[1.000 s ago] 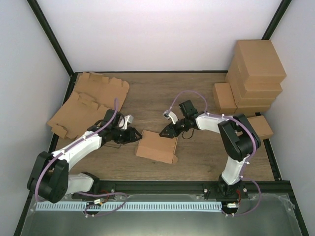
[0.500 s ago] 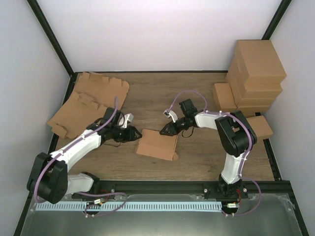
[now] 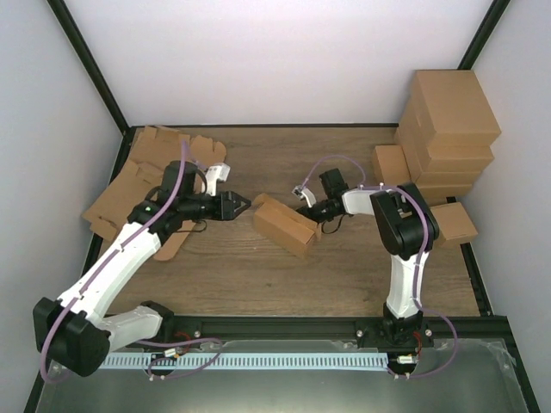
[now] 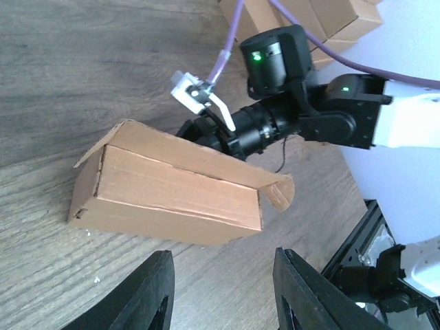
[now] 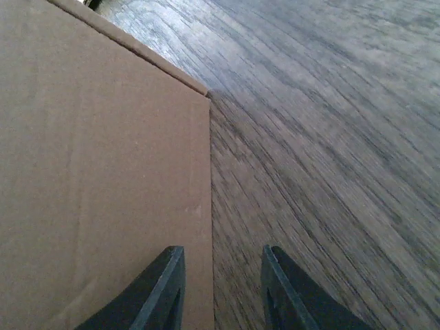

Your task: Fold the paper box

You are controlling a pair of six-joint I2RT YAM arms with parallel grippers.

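The paper box point(image 3: 287, 225) lies mid-table as a long, partly closed brown shape with a rounded tab sticking out at one end. It also shows in the left wrist view point(image 4: 172, 192). My left gripper point(image 3: 242, 205) is open and empty, a short way left of the box; in its wrist view point(image 4: 223, 289) the fingers stand wide apart in front of it. My right gripper point(image 3: 315, 211) is at the box's right end. In the right wrist view point(image 5: 220, 289) it is open, with one finger over a cardboard panel point(image 5: 103, 172) and the other over the table.
Several flat cardboard blanks point(image 3: 155, 185) lie stacked at the back left. Big brown cartons point(image 3: 448, 129) are stacked at the back right, with a smaller one point(image 3: 456, 222) near the right arm. A black frame rail point(image 3: 284, 323) runs along the near edge.
My left gripper has let go, moved slightly toward the back and risen away from the box. The box has shifted right and back and turned. My right gripper has stayed at its right end.
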